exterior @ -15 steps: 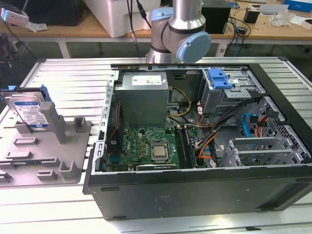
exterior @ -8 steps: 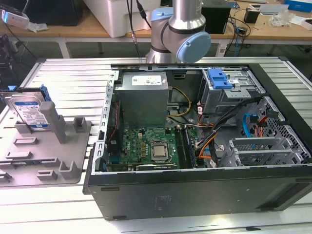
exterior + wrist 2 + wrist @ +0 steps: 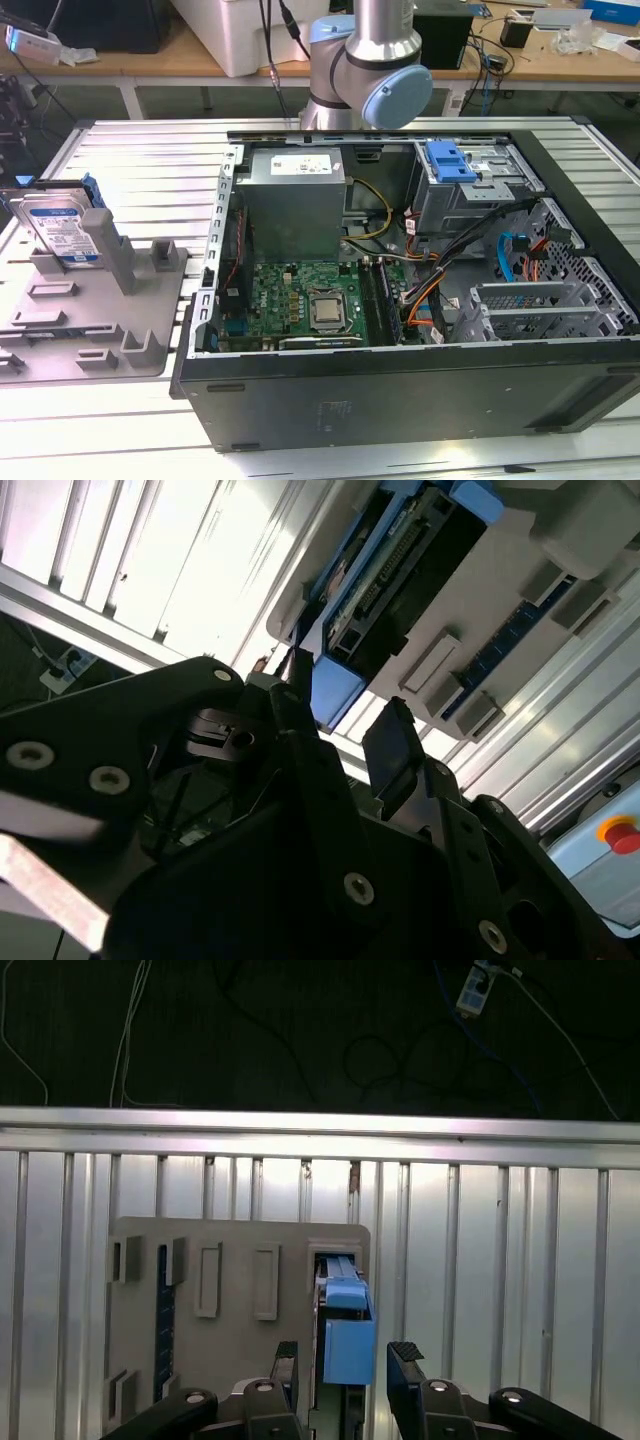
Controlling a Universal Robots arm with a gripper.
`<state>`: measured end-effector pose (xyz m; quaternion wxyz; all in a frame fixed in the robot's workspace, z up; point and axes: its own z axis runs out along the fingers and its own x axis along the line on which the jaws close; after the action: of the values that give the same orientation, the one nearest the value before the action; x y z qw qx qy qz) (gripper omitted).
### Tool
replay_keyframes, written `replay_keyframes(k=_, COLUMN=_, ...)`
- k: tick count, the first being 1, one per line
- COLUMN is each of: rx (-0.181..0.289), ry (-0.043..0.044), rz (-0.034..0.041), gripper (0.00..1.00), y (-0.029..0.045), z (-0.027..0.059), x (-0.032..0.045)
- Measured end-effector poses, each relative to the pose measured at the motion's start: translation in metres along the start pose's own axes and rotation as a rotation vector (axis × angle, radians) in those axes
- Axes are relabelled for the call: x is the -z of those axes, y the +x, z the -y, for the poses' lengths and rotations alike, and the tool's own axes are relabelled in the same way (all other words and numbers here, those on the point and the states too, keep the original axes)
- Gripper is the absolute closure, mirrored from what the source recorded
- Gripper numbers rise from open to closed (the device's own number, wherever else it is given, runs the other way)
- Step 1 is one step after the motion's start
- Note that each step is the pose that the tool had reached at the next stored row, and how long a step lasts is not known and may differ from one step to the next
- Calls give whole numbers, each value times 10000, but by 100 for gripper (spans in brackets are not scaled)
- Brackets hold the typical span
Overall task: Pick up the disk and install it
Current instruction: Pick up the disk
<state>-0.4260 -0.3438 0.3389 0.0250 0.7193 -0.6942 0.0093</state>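
Metal and bright blue plastic mark the disk, and you will find it standing on its edge in a slot of the grey holder, its white-and-blue label facing the camera in the exterior view. It has not been picked up. The holder lies on the ribbed metal table at the exterior view's left, just beside the open computer case, and the disk sits at the holder's end away from the case. In the first wrist view you look down the thin edge of the disk, with its blue frame lined up with the gap of the gripper. One black fingertip shows on either side of that blue end. The gripper is open, its fingers spread wider than the disk's edge, and it holds nothing. In the second wrist view the disk lies out beyond the gripper, and you cannot tell from the wrist views how much space separates the fingertips from the blue frame. The grey holder has further raised blocks and empty slots beside the disk. Inside the case you can see the green circuit board, the grey power-supply box, a smaller blue bracket on the drive cage and a tangle of coloured cables. Behind the case the arm rises, with a workbench past it.
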Motion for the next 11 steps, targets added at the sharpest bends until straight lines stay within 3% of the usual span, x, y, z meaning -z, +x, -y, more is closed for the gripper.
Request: replay_keyframes(k=11, rx=1, ry=0, rz=3, gripper=52, y=-1, z=-7, x=-63)
